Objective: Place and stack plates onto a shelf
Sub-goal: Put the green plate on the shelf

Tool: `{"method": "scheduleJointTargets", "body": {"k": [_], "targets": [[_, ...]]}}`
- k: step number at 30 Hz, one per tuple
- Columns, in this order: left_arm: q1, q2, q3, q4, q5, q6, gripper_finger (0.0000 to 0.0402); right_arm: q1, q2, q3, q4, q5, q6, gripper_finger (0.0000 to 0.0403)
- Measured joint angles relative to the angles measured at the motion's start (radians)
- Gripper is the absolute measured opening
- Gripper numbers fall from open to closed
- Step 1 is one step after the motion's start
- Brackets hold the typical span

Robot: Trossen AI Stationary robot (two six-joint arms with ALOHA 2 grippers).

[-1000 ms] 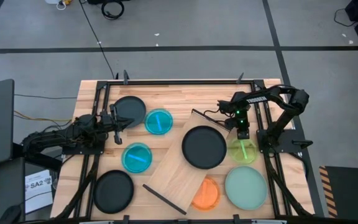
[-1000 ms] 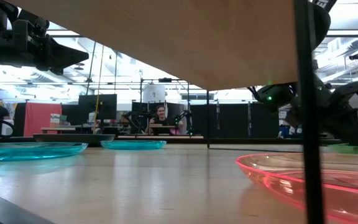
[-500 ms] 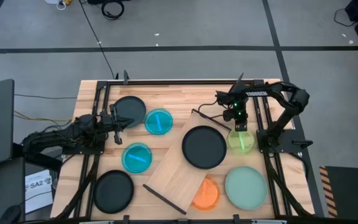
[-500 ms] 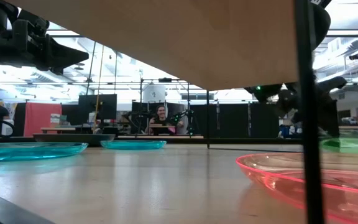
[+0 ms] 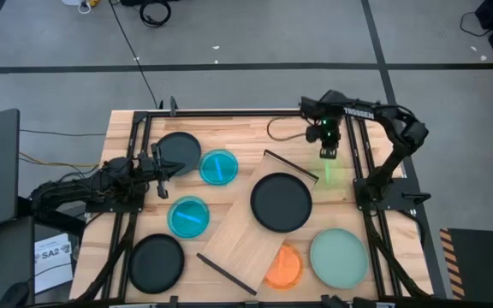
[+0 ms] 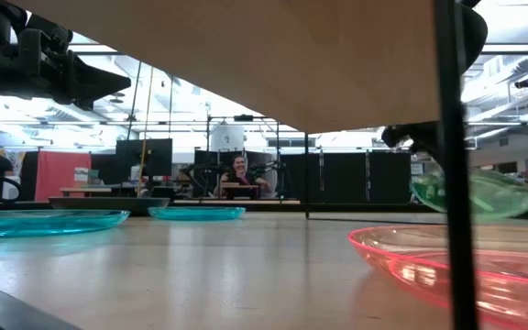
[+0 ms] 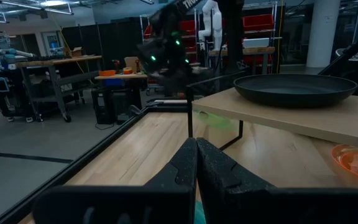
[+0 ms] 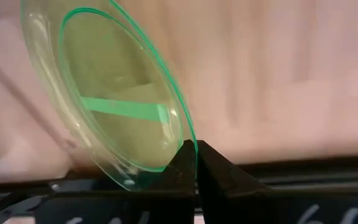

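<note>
One green plate (image 8: 114, 99) hangs in the right tool (image 8: 196, 155).

Translucent green plate (image 8: 114, 93); matte black plate (image 5: 281, 202); pale wood shelf (image 5: 242, 239).

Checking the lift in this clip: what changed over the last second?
The right gripper, shut on the green plate, lifted it off the table and carried it toward the far edge, tilted. The left gripper, the shelf and the other plates stayed put.
</note>
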Motion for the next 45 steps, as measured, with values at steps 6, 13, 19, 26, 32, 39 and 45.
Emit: {"method": "scheduleJointTargets", "body": {"k": [6,13,19,26,32,39,45], "targets": [[0.000,0.000,0.000,0.000,0.000,0.000,0.0011,-0.070,0.000,0.171,-0.031,0.057,0.000,0.0007],[0.000,0.000,0.000,0.000,0.000,0.000,0.0011,-0.137,0.000,0.391,-0.036,0.057,0.003,0.0007],[0.000,0.000,0.000,0.000,0.000,0.000,0.0011,-0.166,0.000,0.579,-0.034,0.056,0.104,0.0008],[0.000,0.000,0.000,0.000,0.000,0.000,0.0011,-0.151,-0.002,0.760,-0.037,-0.041,0.292,0.0008],[0.000,0.000,0.000,0.000,0.000,0.000,0.0011,-0.090,-0.002,0.850,-0.036,-0.218,0.411,0.0008],[0.000,0.000,0.000,0.000,0.000,0.000,0.0011,0.057,-0.002,0.863,-0.038,-0.289,0.529,0.0008],[0.000,0.000,0.000,0.000,0.000,0.000,0.0011,0.218,-0.002,0.863,-0.038,-0.304,0.617,0.0008]]}}
